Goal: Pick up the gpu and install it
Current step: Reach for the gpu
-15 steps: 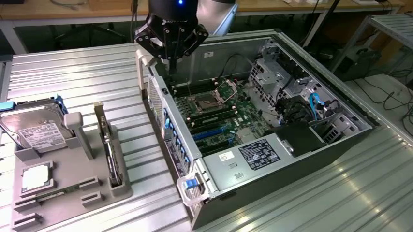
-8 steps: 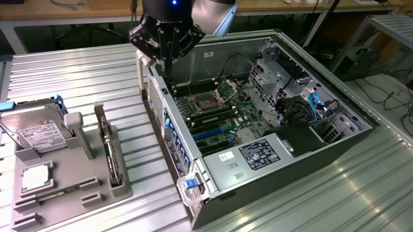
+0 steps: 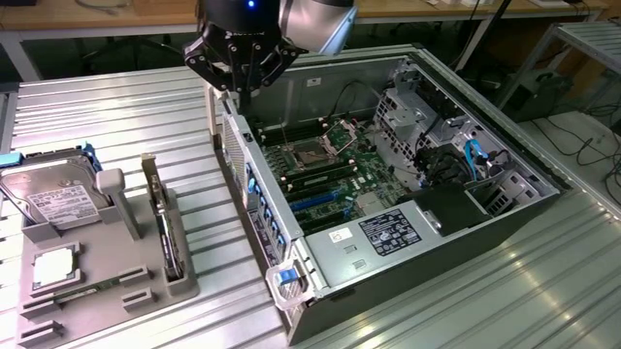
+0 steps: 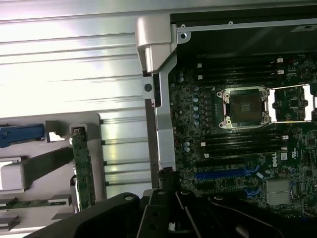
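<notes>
From my station I see the gripper [image 3: 238, 89] hanging over the back edge of the open computer case [image 3: 466, 243], on the side of the case that faces the grey holder [image 3: 109, 251]. Its fingers are pressed together and there is nothing between them. The gpu [image 3: 163, 218] stands on its long edge in a slot of that holder, on the ribbed metal table [image 3: 126, 116] toward the exterior view's left, well apart from the gripper and untouched. From that camera the card looks dark and slim, with its metal bracket at the end farther from the camera. In the wrist view I see its green board [image 4: 82, 168] from above, lying parallel to the case wall with a strip of bare table between them. The same holder carries a hard drive [image 3: 54, 193] with a white label, propped at a tilt, and a square processor chip [image 3: 54, 263] lying flat in a pocket just beside it. Inside the case the motherboard [image 3: 330, 174] lies exposed, its processor socket [image 3: 315, 154] open and the blue card slots [image 3: 310, 205] unfilled. A blue cable [image 3: 473, 156] runs near the drive bays on the exterior view's right.
</notes>
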{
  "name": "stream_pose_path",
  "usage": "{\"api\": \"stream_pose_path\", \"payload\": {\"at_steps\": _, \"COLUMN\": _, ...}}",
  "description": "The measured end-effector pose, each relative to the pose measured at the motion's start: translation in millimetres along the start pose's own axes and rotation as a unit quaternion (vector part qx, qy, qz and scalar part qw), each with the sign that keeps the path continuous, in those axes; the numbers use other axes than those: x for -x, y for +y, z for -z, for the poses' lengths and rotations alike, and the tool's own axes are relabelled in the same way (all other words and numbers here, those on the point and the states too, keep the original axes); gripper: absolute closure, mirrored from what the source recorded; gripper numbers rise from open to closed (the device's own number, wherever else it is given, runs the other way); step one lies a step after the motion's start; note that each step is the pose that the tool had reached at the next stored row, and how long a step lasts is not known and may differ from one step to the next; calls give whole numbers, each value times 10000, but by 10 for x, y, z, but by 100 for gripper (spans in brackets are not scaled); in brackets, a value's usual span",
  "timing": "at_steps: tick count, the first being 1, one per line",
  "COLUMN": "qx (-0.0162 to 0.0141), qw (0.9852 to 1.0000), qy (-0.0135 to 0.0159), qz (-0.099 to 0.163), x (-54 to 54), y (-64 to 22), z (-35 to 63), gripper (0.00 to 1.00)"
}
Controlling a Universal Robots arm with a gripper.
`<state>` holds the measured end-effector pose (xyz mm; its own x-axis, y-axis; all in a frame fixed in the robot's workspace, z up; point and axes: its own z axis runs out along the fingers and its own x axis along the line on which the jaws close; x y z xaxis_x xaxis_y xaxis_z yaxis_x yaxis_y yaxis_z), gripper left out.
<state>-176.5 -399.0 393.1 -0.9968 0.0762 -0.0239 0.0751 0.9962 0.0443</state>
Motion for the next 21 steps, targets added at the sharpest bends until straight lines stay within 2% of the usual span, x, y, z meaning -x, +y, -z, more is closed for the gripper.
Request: {"api": "stream_pose_path", "payload": {"at_steps": 21, "qx": 0, "qw": 10000, "qy": 5, "qz": 0, "x": -233, "y": -18, "z": 4, "gripper": 89}}
